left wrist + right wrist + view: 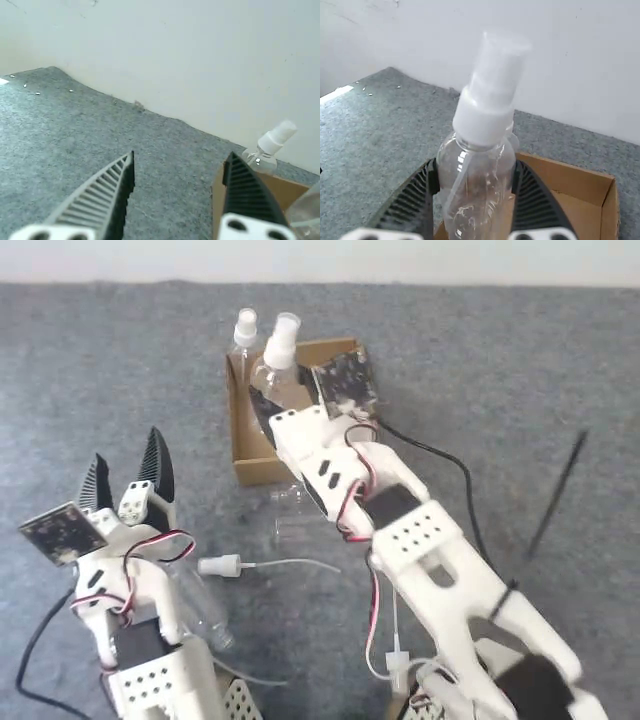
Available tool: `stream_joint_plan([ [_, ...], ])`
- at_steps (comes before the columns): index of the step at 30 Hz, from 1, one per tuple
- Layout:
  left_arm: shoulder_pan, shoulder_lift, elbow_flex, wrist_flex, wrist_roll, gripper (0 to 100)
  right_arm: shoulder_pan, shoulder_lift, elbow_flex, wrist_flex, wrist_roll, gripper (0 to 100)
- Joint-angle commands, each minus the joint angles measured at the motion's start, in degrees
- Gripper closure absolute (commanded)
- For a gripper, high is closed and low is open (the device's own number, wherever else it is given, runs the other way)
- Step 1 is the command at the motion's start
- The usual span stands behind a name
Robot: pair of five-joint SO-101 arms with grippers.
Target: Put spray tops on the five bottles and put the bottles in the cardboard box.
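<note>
My right gripper is shut on a clear bottle with a white spray top, held upright over the cardboard box. A second capped bottle stands in the box's far corner, and it also appears in the left wrist view as a capped bottle. My left gripper is open with nothing between its fingers, near the table's front left, aimed past the left of the box. A loose spray top with its tube lies between the arms. One uncapped bottle lies just in front of the box, another beside the left arm.
Another spray top lies near the right arm's base. A black cable trails right of the box. Grey carpet covers the table, and a white wall rises behind it.
</note>
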Motion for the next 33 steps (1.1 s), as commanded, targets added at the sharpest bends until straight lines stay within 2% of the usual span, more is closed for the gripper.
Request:
stream_joint_plan([
  [1, -0.26, -0.62, -0.4, -1.93, -0.44, 73, -0.4, 3.56, -8.53, -1.63, 0.88, 99.2],
  [13, -0.26, -0.62, -0.4, -1.93, -0.44, 73, -0.22, 17.98, -19.34, -1.71, 0.88, 99.2],
  [25, -0.26, -0.62, -0.57, -1.93, -0.44, 73, -0.22, 27.74, -23.65, -1.8, 0.88, 99.2],
  [33, -0.26, -0.62, -0.66, -1.93, -0.44, 73, 0.31, 31.87, -23.38, -8.48, 0.97, 99.2],
])
